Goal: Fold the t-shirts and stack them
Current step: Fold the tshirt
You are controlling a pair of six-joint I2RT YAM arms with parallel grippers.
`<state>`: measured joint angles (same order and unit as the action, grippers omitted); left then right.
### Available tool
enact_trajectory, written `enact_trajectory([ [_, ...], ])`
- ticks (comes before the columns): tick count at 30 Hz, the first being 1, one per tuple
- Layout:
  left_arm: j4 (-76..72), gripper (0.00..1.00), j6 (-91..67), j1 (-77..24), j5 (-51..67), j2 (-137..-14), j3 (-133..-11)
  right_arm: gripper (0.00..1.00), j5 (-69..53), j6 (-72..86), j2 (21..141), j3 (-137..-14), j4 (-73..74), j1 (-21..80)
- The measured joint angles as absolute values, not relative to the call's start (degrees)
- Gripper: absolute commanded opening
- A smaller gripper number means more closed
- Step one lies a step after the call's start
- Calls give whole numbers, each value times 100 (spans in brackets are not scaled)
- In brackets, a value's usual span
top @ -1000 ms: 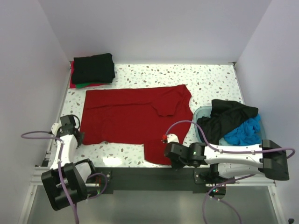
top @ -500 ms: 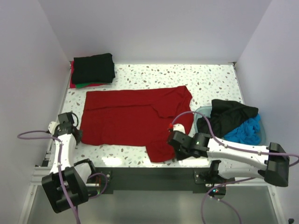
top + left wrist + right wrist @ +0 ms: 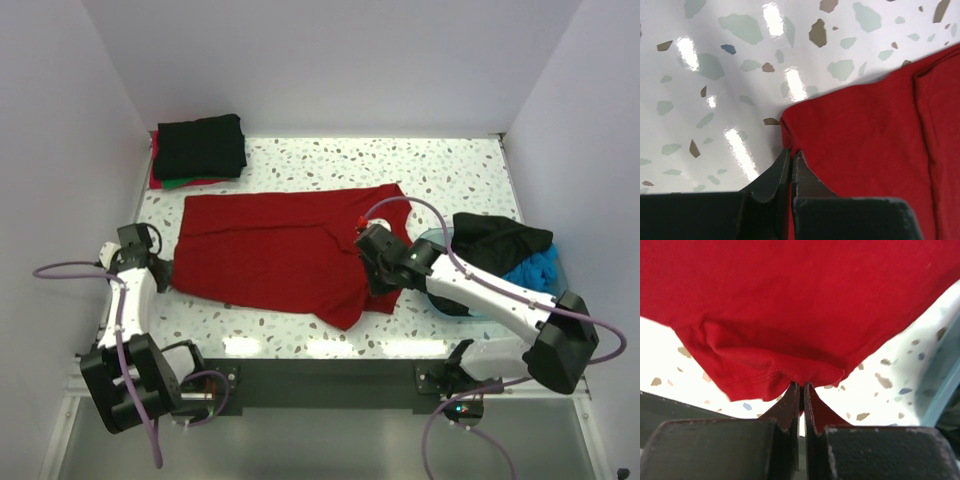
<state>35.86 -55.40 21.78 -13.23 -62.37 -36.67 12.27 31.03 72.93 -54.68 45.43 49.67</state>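
1. Left wrist view: the left gripper (image 3: 791,154) is pinched closed on the near left corner of the dark red t-shirt (image 3: 865,130).
2. Further right, the right gripper (image 3: 801,386) is clamped tight on the shirt's near hem, holding it above the table (image 3: 875,385).
3. The shirt itself lies spread out, its near right part raised.
4. Right of the shirt, a teal basin (image 3: 428,240) holds a black t-shirt (image 3: 490,235) and a blue t-shirt (image 3: 530,275).
5. Beyond the shirt's far left corner sits a folded stack (image 3: 200,147), black on top.
6. I'd say a lengthwise fold is under way. Next, the right arm should carry the shirt's near right part across and lay it flat.
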Motion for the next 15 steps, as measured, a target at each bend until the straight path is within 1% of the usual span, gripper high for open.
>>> enact_trajectory([
  [6,3376,0,-5540,2176,-1157,-6438,-3817,0,1199,2646,7771,-6097,4536,4493],
  [15,3087,0,-5537,2045,-993,-7247,-4285,0,1092,2171,8576,-7054,4484,3684],
])
